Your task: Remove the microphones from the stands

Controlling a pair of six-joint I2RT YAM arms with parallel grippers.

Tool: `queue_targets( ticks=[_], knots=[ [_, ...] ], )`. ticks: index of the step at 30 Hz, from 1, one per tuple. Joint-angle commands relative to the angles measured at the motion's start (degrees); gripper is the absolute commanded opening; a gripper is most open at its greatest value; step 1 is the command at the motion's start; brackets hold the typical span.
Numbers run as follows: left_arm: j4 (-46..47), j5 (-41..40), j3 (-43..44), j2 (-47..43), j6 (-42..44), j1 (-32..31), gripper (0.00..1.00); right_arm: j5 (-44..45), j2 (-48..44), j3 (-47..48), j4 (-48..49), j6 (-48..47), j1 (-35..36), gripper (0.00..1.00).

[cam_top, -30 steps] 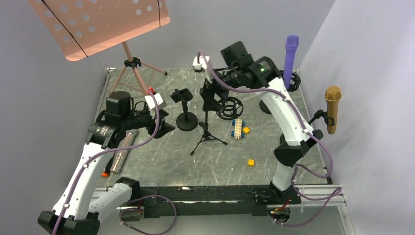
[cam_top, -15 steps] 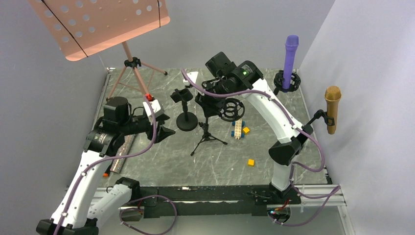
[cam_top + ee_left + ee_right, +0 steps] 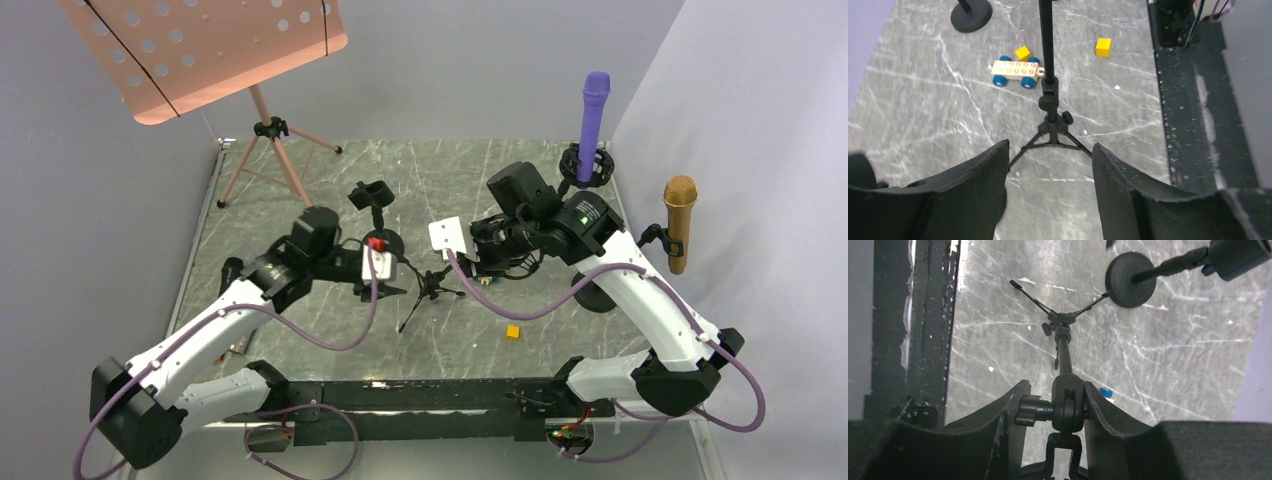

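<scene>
The right claw (image 3: 1054,392) is closed on the swivel joint (image 3: 1068,407) at the head of the tripod stand (image 3: 1064,347), with one pad pressed to each side of the knuckle. The left claw (image 3: 1050,146) is closing but still open and empty. The stand's pole and leg hub are framed between its jaws but lie beyond their tips, untouched.

No microphone is gripped. The purple microphone (image 3: 595,110) is seated upright in its ring mount (image 3: 590,165), beyond the right claw and to its right, well apart from it. The gold microphone (image 3: 680,215) is clipped farther out on the same side. Which of the two is meant cannot be told, and none can be made out on the stand being held — its head is hidden under the claw.

The step in hand is judged to be preparatory: a stand is being steadied, and removal has not been started. For the next move the right claw would probably keep its hold and the left claw move in to the stand. The microphone would then be lifted straight along its axis so that its mount is not tipped.

Only from above are both microphones shown. Only in the right wrist view is the grip on the joint made plain, with the round stand base (image 3: 1130,280) beyond the fingertips. Only in the left wrist view is the wheeled brick toy (image 3: 1016,73) uncovered — past the pole, ahead of the left claw.
</scene>
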Motion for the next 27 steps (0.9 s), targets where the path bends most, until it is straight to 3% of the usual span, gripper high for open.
queue_targets(
  ticks=[1, 5, 9, 13, 21, 27],
  knots=[
    [15.35, -9.69, -3.66, 3.01, 9.59, -8.04, 0.6, 1.47, -1.1, -2.05, 7.23, -7.27, -0.2, 0.1],
    [26.1, -17.51, -6.91, 6.69, 8.27, -11.74, 0.53, 1.44, -1.2, -2.07, 7.05, -6.5, -0.2, 0.12],
    [27.48, -19.45, -6.55, 9.5, 6.27, -12.63, 0.47, 1.1, -1.87, -1.93, 6.8, -6.9, -0.15, 0.12],
    [29.95, -20.97, -6.79, 10.28, 5.49, -12.59, 0.47, 0.99, -1.83, -0.81, 5.13, -8.47, -0.2, 0.12],
    [18.82, -15.29, -2.11, 9.12, 9.68, -11.52, 0.45, 0.53, -2.6, -0.72, 2.67, -13.48, -0.2, 0.12],
    [14.01, -13.71, 2.24, 14.44, 14.91, -10.8, 0.47, 0.38, -3.64, -1.89, 2.79, -16.99, -0.02, 0.12]
  ],
)
